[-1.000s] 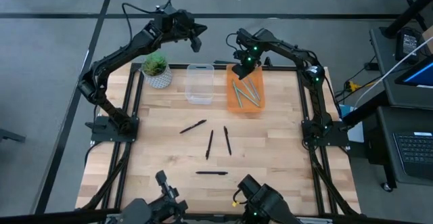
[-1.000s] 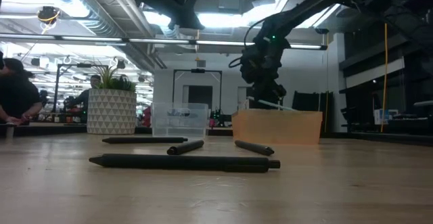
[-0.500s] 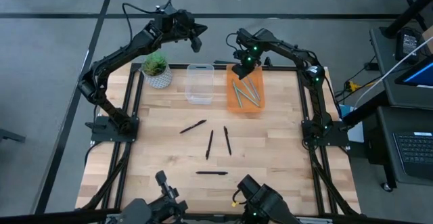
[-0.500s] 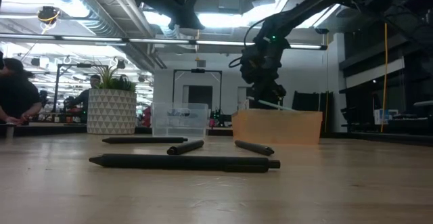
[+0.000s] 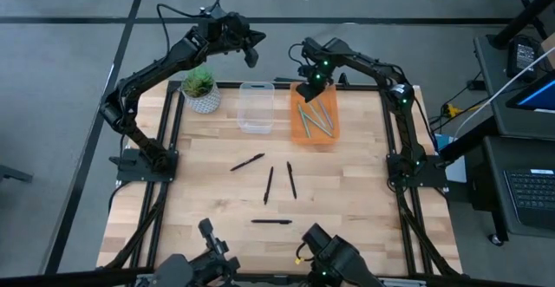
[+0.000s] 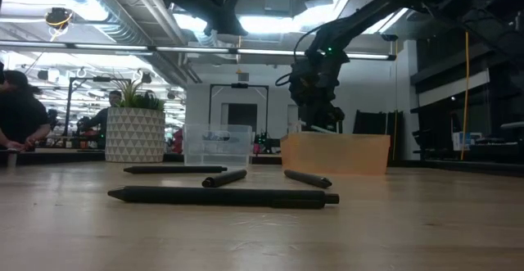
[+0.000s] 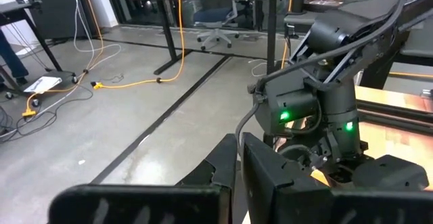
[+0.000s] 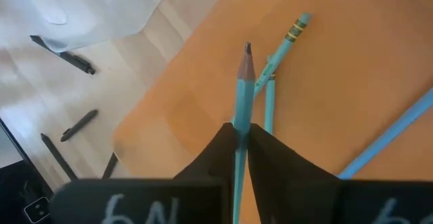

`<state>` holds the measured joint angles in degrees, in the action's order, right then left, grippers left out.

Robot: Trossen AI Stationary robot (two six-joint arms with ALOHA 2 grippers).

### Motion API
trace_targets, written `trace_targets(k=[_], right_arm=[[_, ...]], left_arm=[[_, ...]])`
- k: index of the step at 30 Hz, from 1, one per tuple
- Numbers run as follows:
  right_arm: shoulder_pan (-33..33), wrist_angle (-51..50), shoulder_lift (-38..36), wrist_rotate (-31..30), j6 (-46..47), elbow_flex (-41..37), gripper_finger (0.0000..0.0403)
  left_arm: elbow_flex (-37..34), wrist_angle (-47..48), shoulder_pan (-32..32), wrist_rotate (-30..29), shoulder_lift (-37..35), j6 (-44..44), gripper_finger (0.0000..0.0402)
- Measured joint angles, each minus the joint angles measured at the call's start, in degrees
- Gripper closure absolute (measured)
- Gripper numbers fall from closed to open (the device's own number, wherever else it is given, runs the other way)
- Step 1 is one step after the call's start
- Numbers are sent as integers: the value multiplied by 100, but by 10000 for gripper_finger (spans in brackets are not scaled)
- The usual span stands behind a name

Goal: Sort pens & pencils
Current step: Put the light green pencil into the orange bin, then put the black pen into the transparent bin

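Over the orange tray, at the surface's far edge: right tool hangs with a teal pencil between near-closed fingers, tip aimed at the tray floor. A second ago the grip was tight; now it is just starting to loosen, so release looks under way. Three teal pencils already lie in the tray. Four black pens lie on the open wood, untouched; clear bin appears empty. Left tool parked high beyond the plant, fingers narrow, holding nothing
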<state>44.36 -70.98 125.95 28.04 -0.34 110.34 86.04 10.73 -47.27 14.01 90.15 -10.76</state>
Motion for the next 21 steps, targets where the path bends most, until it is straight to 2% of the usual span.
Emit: trace_targets(k=[11,21], right_arm=[[-2,129,53,236,8,0,320],[3,17,45,306,54,13,316]], left_arm=[[0,43,0,-1,2,-158,385],[0,41,0,-1,2,-175,385]])
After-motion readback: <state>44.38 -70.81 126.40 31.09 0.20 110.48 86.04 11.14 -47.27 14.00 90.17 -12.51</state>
